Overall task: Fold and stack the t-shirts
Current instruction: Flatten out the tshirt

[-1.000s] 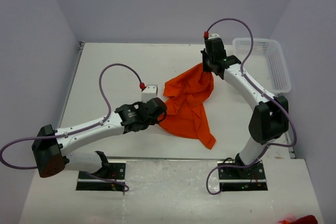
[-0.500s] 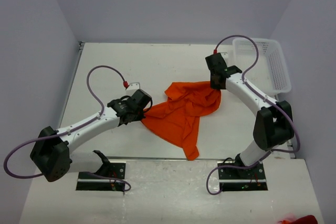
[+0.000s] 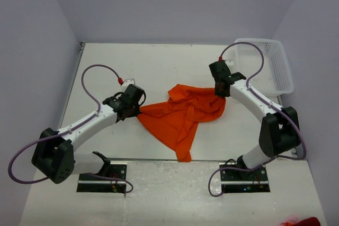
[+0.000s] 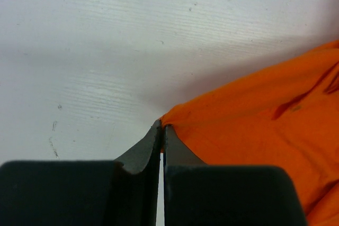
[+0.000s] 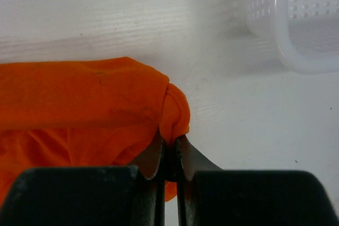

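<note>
One bright orange t-shirt hangs stretched between my two grippers over the middle of the white table, its lower part drooping to a point near the front edge. My left gripper is shut on the shirt's left corner; the wrist view shows the pinched cloth tip at the gripper. My right gripper is shut on a bunched fold at the shirt's right end, seen in the right wrist view at the gripper. No other t-shirt lies on the table.
A white mesh basket stands at the back right of the table, also in the right wrist view. A red-orange thing shows at the bottom right corner, off the table.
Both grippers moved apart and down with the shirt: the left gripper went left, the right gripper came nearer and lower. The shirt is stretched wider and lower than before.
</note>
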### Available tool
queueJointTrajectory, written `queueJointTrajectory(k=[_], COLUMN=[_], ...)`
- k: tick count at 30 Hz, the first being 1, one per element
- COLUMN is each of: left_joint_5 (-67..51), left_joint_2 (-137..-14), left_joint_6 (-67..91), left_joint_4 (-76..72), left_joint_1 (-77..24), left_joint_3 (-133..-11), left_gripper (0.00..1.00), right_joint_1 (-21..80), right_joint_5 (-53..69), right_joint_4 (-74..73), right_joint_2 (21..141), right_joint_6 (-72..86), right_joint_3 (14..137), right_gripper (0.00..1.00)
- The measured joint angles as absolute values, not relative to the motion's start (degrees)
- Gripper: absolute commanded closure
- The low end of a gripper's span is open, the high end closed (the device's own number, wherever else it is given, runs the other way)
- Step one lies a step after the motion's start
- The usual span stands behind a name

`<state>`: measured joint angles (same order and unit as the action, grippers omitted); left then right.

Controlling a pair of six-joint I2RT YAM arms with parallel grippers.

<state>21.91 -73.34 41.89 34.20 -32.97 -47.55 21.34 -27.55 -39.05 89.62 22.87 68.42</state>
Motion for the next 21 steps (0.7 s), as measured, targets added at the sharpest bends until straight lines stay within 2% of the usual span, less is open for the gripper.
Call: queueJointTrajectory(k=[1,3,4,6,8,11,16,17,18,21], left_joint_5=[21.7,21.2,21.0,20.7,20.2,19.7,19.2,19.0,18.7,18.1], left_joint_2=[-73.4,-73.9,-74.2,-74.9,-75.4,-75.5,-76.2,-76.4,-76.4,-76.5], left_joint_6=[41.7,40.9,40.7,40.2,39.7,39.3,38.7,38.6,38.4,38.2], left_joint_4=[34.0,33.5,33.4,33.1,32.8,32.2,31.1,30.9,30.7,30.7], left_joint_1=[-32.9,-32.9,-32.9,-32.8,-32.8,-32.8,-32.8,-32.8,-32.8,-32.8], left_joint_3=[-47.5,-47.5,-47.5,-47.5,-47.5,-47.5,-47.5,-47.5,-47.5,-47.5], left_gripper=[1.0,1.0,1.0,1.0,1.0,1.0,1.0,1.0,1.0,1.0], right_joint_1=[21.3,21.3,21.3,21.3,21.4,22.3,28.7,30.4,31.9,35.8], right_joint_5=[-27.6,-27.6,-27.7,-28.2,-28.3,-25.5,-9.9,-6.6,-4.3,1.6], right_joint_4=[-39.0,-38.9,-38.7,-38.2,-37.4,-36.6,-33.2,-32.6,-32.0,-30.7], right_joint_2=[89.5,89.3,89.3,89.0,87.9,85.9,87.0,88.5,90.2,97.9], right_joint_6=[22.9,22.8,22.9,21.8,20.8,18.2,15.8,15.8,15.7,15.7], right_joint_3=[67.7,66.9,66.6,66.5,66.6,68.5,76.3,78.0,79.5,83.4], right_gripper=[0.87,0.71,0.55,0.43,0.26,0.26,0.46,0.5,0.59,0.68])
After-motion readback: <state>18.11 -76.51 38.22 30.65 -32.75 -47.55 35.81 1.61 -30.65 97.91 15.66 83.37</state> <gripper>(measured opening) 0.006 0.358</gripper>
